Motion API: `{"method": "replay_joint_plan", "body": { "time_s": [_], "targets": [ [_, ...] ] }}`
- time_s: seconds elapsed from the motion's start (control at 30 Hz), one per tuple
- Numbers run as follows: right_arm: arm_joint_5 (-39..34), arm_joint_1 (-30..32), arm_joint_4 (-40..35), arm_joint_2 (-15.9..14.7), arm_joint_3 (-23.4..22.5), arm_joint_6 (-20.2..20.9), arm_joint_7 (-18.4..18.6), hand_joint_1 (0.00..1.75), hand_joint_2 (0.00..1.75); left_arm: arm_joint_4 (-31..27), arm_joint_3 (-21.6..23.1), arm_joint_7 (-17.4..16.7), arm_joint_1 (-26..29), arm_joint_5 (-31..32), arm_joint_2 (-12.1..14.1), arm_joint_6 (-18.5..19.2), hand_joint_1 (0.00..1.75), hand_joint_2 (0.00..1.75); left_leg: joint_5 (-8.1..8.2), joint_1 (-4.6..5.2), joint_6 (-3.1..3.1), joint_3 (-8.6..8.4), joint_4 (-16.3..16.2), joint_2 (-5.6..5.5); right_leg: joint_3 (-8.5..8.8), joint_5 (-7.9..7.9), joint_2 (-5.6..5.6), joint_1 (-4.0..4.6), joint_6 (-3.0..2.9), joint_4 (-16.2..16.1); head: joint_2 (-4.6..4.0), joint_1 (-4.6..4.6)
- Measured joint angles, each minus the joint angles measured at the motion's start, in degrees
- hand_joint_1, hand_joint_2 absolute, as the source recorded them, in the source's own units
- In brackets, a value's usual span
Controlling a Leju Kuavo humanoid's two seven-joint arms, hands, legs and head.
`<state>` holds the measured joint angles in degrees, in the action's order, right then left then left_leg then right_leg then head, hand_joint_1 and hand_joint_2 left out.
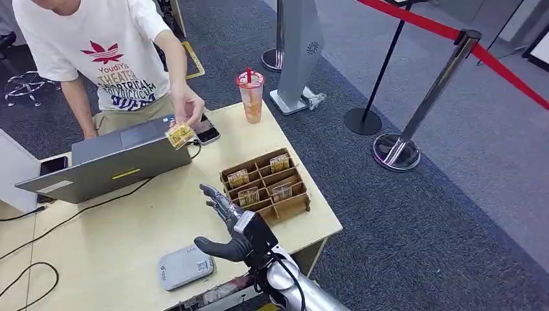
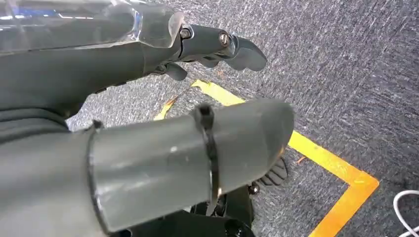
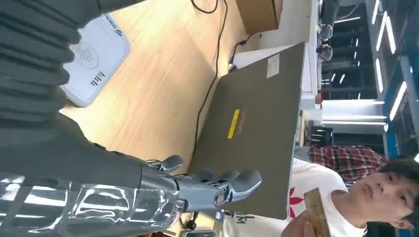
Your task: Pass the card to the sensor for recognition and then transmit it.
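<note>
A person's hand [image 1: 186,107] holds the card [image 1: 179,135] above the laptop [image 1: 110,165], at eleven o'clock from my right hand [image 1: 228,223]. My right hand hovers over the table [image 1: 129,259], fingers spread, holding nothing. The sensor [image 1: 186,266] lies at seven o'clock, the divided tray [image 1: 267,184] at one o'clock. My left hand [image 2: 148,123] hangs over carpet, fingers loosely extended, empty.

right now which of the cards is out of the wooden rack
The card in the person's hand, held above the laptop. The other four sit in compartments of the wooden rack.
</note>
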<state>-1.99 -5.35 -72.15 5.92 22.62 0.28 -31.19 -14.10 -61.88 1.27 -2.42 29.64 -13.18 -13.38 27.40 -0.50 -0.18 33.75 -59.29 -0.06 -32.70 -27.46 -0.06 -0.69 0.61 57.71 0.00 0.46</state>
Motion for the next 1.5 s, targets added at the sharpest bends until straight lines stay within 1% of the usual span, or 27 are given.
{"method": "replay_joint_plan", "body": {
  "time_s": [0.13, 0.33, 0.37, 0.63, 0.67, 0.7, 0.73, 0.77, 0.8, 0.83, 0.87, 0.93, 1.03, 1.07, 1.13, 1.17, 1.2, 1.27, 1.37, 1.5],
  "targets": [
    [0.29, -0.10, 0.04, 0.00, 0.00, -0.05, 0.57, 0.00, 1.75, 0.00, -0.02, 0.00, 0.00, -0.04, -0.02, -0.04, 0.00, 0.00, 0.00, 0.00, 0.00, 0.00, 0.00, 0.00, 0.00, 0.00, 0.00, 0.00, 0.00, 0.00, 0.00, 0.00],
    [6.26, -0.91, -0.15, 0.00, -0.13, -6.85, -0.18, 0.00, 1.75, 0.00, -0.09, 0.00, 0.01, -0.04, -0.07, -0.37, 0.00, 0.00, 0.00, 0.00, 0.00, 0.00, 0.00, 0.00, 0.00, 0.00, 0.00, 0.00, 0.00, 0.00, 0.00, 0.00],
    [6.73, -1.06, -0.26, 0.00, -0.13, -7.43, -0.20, 0.00, 1.75, 0.00, -0.11, 0.00, 0.00, -0.04, -0.07, -0.39, 0.00, 0.00, 0.00, 0.00, 0.00, 0.00, 0.00, 0.00, 0.00, 0.00, 0.00, 0.00, 0.00, 0.00, 0.00, 0.00],
    [7.26, -1.56, -0.57, 0.00, -0.15, -8.11, -0.22, 0.00, 1.75, 0.00, -0.11, 0.00, 0.00, 0.00, -0.15, -0.39, 0.00, 0.00, 0.00, 0.00, 0.00, 0.00, 0.00, 0.00, 0.00, 0.00, 0.00, 0.00, 0.00, 0.00, 0.00, 0.00],
    [7.96, -1.57, -0.57, 0.00, -0.15, -8.94, -0.53, 0.00, 1.75, 0.00, -0.13, 0.00, 0.00, 0.00, -0.15, -0.42, 0.00, 0.00, 0.00, 0.00, 0.00, 0.00, 0.00, 0.00, 0.00, 0.00, 0.00, 0.00, 0.00, 0.00, 0.00, 0.00],
    [9.58, -1.60, -0.57, 0.00, -0.15, -11.03, -1.34, 0.00, 1.75, 0.00, -0.13, 0.04, 0.00, 0.04, -0.15, -0.42, 0.00, 0.00, 0.00, 0.00, 0.00, 0.00, 0.00, 0.00, 0.00, 0.00, 0.00, 0.00, 0.00, 0.00, 0.00, 0.00],
    [12.72, -1.78, -0.65, 0.00, -0.15, -15.36, -2.75, 0.00, 1.75, 0.00, -0.13, 0.20, 0.01, 0.22, -0.15, -0.42, 0.00, 0.00, 0.00, 0.00, 0.00, 0.01, 0.00, 0.00, 0.00, 0.00, 0.00, 0.00, 0.00, 0.00, 0.00, 0.00],
    [15.04, -2.01, -0.74, 0.00, -0.13, -18.68, -3.71, 0.00, 1.75, 0.00, -0.13, 0.30, 0.00, 0.35, -0.15, -0.44, 0.00, 0.00, 0.00, 0.00, 0.00, 0.01, 0.00, 0.00, 0.00, 0.00, 0.00, 0.00, 0.00, 0.00, 0.00, 0.00],
    [16.43, -2.26, -0.77, 0.00, -0.13, -20.72, -4.25, 0.00, 1.75, 0.00, -0.13, 0.39, 0.00, 0.39, -0.15, -0.42, 0.00, 0.00, 0.00, 0.00, 0.00, 0.00, 0.00, 0.00, 0.00, 0.01, 0.01, 0.00, -0.01, 0.00, 0.00, 0.00],
    [19.92, -3.01, -0.94, 0.00, -0.02, -26.05, -5.45, 0.00, 1.75, 0.00, -0.13, 0.59, -0.01, 0.81, -0.15, -0.42, 0.00, 0.00, -0.01, 0.00, 0.00, -0.01, 0.00, 0.01, 0.00, 0.02, 0.02, 0.00, -0.02, 0.00, 0.00, 0.00],
    [22.02, -3.57, -1.01, 0.00, 0.13, -28.91, -5.86, 0.00, 1.75, 0.00, -0.11, 0.68, -0.04, 1.03, -0.13, -0.37, 0.00, 0.00, -0.01, 0.00, -0.01, -0.02, 0.00, 0.03, 0.00, 0.02, 0.02, 0.00, -0.02, 0.00, 0.00, 0.00],
    [26.26, -4.78, -1.03, 0.00, 0.74, -33.32, -6.16, 0.00, 1.75, 0.02, -0.11, 0.72, -0.09, 1.33, -0.11, -0.33, 0.00, 0.00, -0.02, 0.00, -0.02, -0.02, 0.00, 0.04, 0.00, 0.03, 0.02, 0.00, -0.02, 0.00, 0.00, 0.00],
    [31.97, -6.77, -0.87, 0.00, 1.93, -37.45, -5.44, 0.00, 1.75, 0.02, -0.11, 0.72, -0.14, 1.62, -0.04, -0.35, 0.00, 0.00, -0.05, 0.00, -0.06, -0.02, 0.00, 0.04, 0.00, 0.03, 0.02, 0.00, -0.03, 0.01, 0.00, 0.00],
    [35.08, -7.52, -0.68, 0.00, 2.40, -38.79, -4.68, 0.00, 1.75, 0.02, -0.11, 0.72, -0.17, 1.75, -0.02, -0.41, 0.00, 0.00, -0.05, 0.00, -0.06, -0.02, 0.00, 0.04, 0.00, 0.03, 0.02, 0.00, -0.03, 0.01, 0.00, 0.00],
    [42.44, -8.65, -0.39, 0.13, 2.69, -39.17, -4.06, 0.00, 1.75, 0.02, -0.11, 0.72, -0.28, 1.75, 0.00, -0.63, 0.00, 0.00, -0.05, -0.01, -0.06, -0.03, 0.00, 0.03, 0.01, 0.04, 0.02, 0.00, -0.03, 0.02, 0.00, 0.00],
    [47.73, -9.14, -0.27, 0.50, 2.54, -39.19, -4.26, 0.00, 1.75, 0.04, -0.11, 0.70, -0.37, 1.73, 0.02, -0.81, 0.00, 0.00, -0.05, -0.01, -0.06, -0.02, 0.00, 0.03, 0.01, 0.04, 0.02, 0.00, -0.03, 0.02, 0.00, 0.00],
    [51.86, -9.60, -0.09, 1.02, 2.21, -39.26, -4.89, 0.00, 1.75, 0.04, -0.11, 0.59, -0.44, 1.64, 0.02, -0.98, 0.00, 0.00, -0.05, -0.02, -0.07, -0.02, 0.00, 0.04, 0.00, 0.04, 0.02, 0.00, -0.04, 0.03, 0.00, 0.00],
    [57.58, -11.15, 0.74, 2.43, 1.13, -39.30, -6.87, 0.00, 1.75, 0.04, -0.15, 0.04, -0.66, 0.96, 0.07, -1.47, 0.00, 0.00, -0.06, -0.03, -0.07, -0.02, 0.00, 0.04, 0.01, 0.04, 0.02, 0.00, -0.04, 0.04, 0.00, 0.00],
    [59.65, -14.79, 3.28, 4.18, 0.57, -39.30, -8.07, 0.00, 1.75, 0.11, -0.79, -0.70, -0.81, 0.04, 0.09, -2.25, 0.00, 0.00, -0.07, -0.04, -0.09, -0.03, 0.00, 0.04, 0.01, 0.04, 0.05, 0.01, -0.04, 0.05, 0.00, 0.00],
    [60.92, -19.61, 7.79, 6.06, 0.66, -39.30, -7.34, 0.00, 1.75, 0.33, -1.38, -1.22, -0.78, -0.68, 0.07, -2.99, 0.00, 0.00, -0.11, -0.04, -0.11, -0.02, 0.00, 0.03, 0.01, 0.06, 0.03, 0.01, -0.04, 0.05, 0.00, 0.00]
  ]
}}
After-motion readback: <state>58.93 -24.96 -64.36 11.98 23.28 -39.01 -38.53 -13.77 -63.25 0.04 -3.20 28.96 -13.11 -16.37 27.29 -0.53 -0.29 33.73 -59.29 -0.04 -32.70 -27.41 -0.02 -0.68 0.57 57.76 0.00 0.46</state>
